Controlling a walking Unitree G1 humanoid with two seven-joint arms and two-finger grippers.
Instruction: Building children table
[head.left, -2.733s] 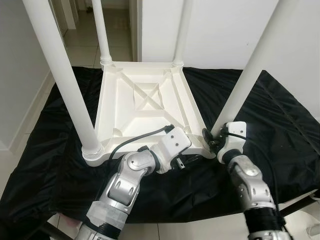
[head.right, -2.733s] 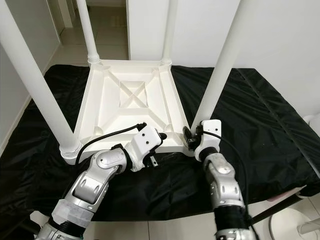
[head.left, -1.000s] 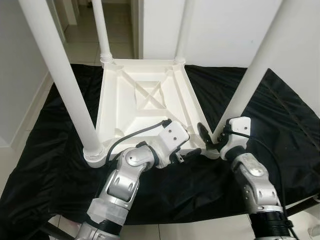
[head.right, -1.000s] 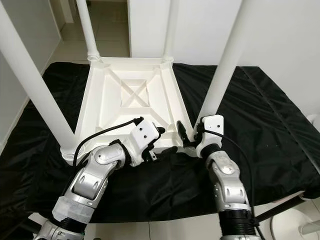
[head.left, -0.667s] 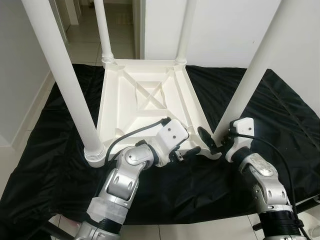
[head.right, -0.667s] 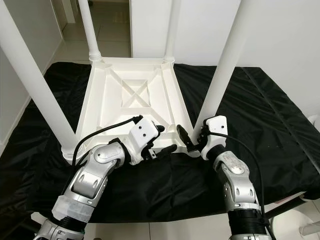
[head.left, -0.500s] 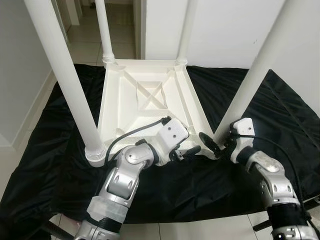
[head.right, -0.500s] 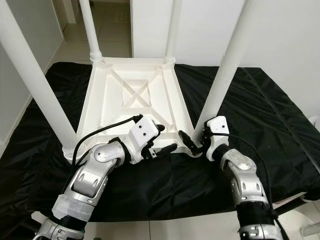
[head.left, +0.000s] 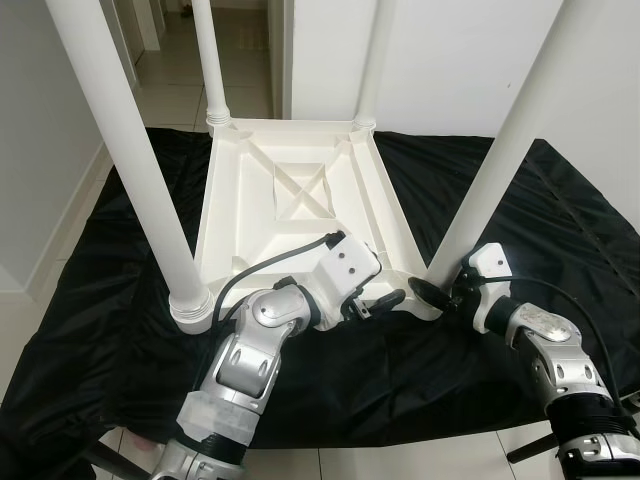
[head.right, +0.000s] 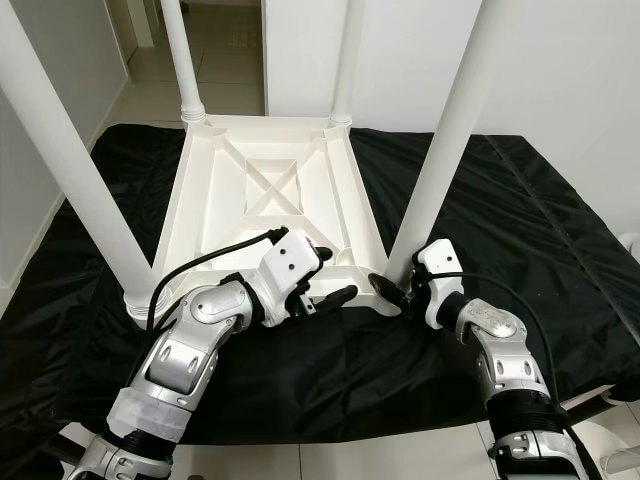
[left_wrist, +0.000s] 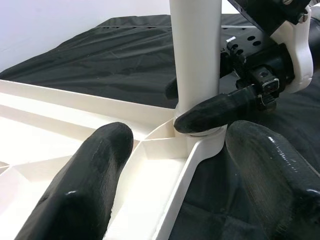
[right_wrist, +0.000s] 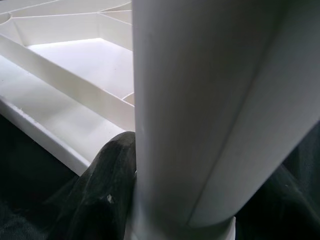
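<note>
The white table top (head.left: 300, 200) lies upside down on a black cloth (head.left: 110, 300), with four white legs rising from its corners. Taking the table top as the landmark, the near-left leg (head.left: 130, 170) stands at its near-left corner, seated in a ringed socket, and the far-left leg (head.left: 210, 60) rises at the far-left corner. Just in front of the table top's near edge, toward its right half, the left gripper (head.left: 385, 300) reaches in from the silver left arm (head.left: 255, 350). Its fingers (left_wrist: 95, 175) are spread apart, one over the ribbed underside and one over the cloth outside the rim, holding nothing. The far-right leg (head.left: 370, 60) stands at the far-right corner. At the near-right corner stands the near-right leg (head.left: 490, 180), and the right gripper (head.right: 392, 288) is at its base. Its fingers (right_wrist: 107, 200) sit on either side of the leg just above the socket, one pressed against the leg, so it pinches the near-right leg. The right arm (head.left: 555, 360) extends from there toward the robot, over the cloth.
</note>
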